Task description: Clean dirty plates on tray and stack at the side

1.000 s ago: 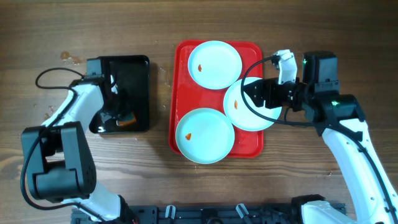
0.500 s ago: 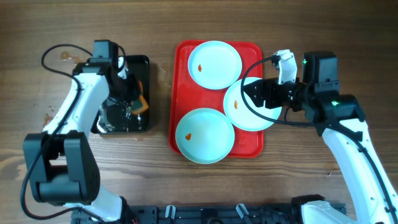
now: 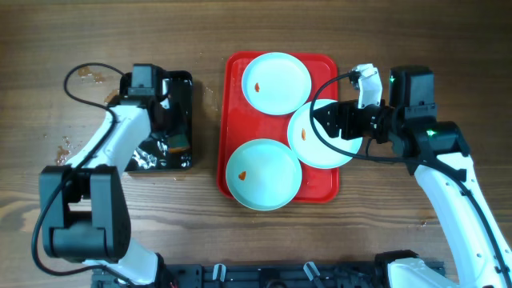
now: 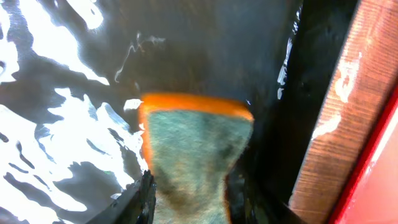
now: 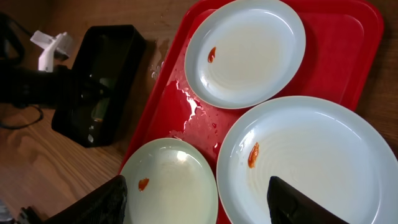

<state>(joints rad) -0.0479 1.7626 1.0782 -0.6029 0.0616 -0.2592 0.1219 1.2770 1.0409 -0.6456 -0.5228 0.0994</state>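
Observation:
Three pale blue plates lie on the red tray [image 3: 232, 120]. The far plate [image 3: 276, 82], the near plate [image 3: 264, 174] and the right plate [image 3: 324, 148] each carry a small orange-red smear. The right plate overlaps the tray's right rim. My right gripper [image 3: 318, 122] hovers open over the right plate's left part, holding nothing; in the right wrist view its fingers [image 5: 199, 199] spread above the near plate [image 5: 171, 183] and the right plate [image 5: 311, 168]. My left gripper [image 3: 176, 144] is closing on an orange sponge with a grey-green face [image 4: 196, 143], low in the black tray [image 3: 180, 80].
The black tray holds shiny water [image 4: 56, 112] and stands left of the red tray, with a strip of wooden table [image 4: 348, 112] between them. Water is spilled on the red tray's left side [image 5: 193, 112]. A black cable [image 3: 80, 76] loops behind the left arm.
My left gripper has carried the sponge a short way within the black tray's right part. My right arm and the plates have not moved.

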